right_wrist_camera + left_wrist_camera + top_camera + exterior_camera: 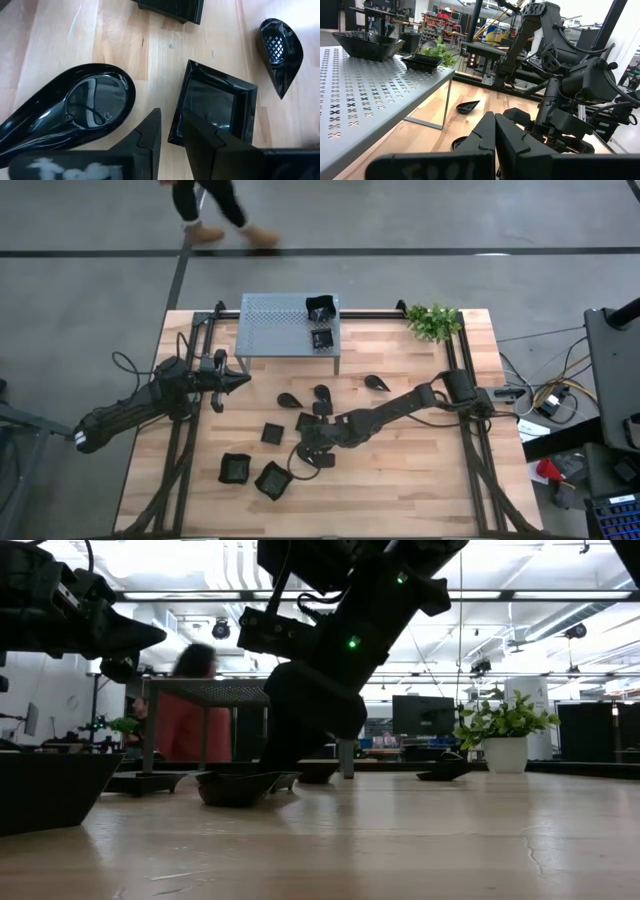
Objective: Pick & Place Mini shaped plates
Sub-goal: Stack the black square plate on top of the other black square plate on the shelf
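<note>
Several small black plates lie scattered mid-table: squares, leaf shapes (290,398) and two wavy-rimmed squares (235,468) near the near edge. Two more sit on the grey perforated shelf (275,325): a wavy one (367,42) and a small square (422,61). My right gripper (170,117) is low over the cluster (308,448), part open over a square plate (215,105), with a teardrop plate (75,115) beside it. My left gripper (494,117) is shut and hovers left of the shelf's front leg (243,380), holding nothing. My right gripper straddles one side of the square plate's rim (176,127), close to a corner. One finger (210,145) is inside the dish and the other (150,135) is outside. The fingers come from above, pointing down. The plate lies flat on the table.
A potted green plant (433,320) stands at the far right corner. A leaf plate (280,50) and another square plate (170,7) lie close around the one under my right gripper. A person (215,210) walks on the floor beyond the far edge. Bare wood shows on the near right.
</note>
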{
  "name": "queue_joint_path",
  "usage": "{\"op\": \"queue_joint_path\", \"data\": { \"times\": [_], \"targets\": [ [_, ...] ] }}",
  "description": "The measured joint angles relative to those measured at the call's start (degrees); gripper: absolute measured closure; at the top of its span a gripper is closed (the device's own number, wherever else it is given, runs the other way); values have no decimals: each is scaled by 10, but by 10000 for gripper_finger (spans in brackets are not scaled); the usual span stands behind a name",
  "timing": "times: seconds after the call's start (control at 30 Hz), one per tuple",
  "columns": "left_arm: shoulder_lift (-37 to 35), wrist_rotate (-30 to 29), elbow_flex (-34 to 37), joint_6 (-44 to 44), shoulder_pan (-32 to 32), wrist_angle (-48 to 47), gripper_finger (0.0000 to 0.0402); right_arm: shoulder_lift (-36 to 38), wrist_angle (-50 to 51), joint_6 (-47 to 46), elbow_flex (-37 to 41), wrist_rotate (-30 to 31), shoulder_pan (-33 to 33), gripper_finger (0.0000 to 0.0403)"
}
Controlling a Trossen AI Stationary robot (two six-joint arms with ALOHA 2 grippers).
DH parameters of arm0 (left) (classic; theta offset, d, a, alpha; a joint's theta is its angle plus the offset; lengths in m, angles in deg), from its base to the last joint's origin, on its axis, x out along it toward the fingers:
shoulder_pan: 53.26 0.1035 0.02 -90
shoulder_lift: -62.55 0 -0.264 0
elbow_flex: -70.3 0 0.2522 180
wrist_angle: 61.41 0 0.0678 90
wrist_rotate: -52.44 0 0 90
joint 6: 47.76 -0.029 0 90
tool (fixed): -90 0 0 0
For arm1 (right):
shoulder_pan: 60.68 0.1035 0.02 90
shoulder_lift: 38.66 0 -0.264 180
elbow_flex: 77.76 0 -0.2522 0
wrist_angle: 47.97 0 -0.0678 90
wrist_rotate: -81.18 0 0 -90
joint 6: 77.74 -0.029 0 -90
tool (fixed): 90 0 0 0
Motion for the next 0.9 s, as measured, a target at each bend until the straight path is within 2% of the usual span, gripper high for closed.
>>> {"op": "queue_joint_path", "data": {
  "times": [0.67, 0.77, 0.9],
  "targets": [
    [0, 0, 0, 0, 0, 0, 399, 1, 5, 1, 0, 0, -2, 333],
    [0, 0, 0, 0, 0, 0, 399, 20, 81, 17, -29, -1, -1, 335],
    [0, 0, 0, 0, 0, 0, 399, 89, 167, 33, -65, 0, 2, 353]
  ]
}}
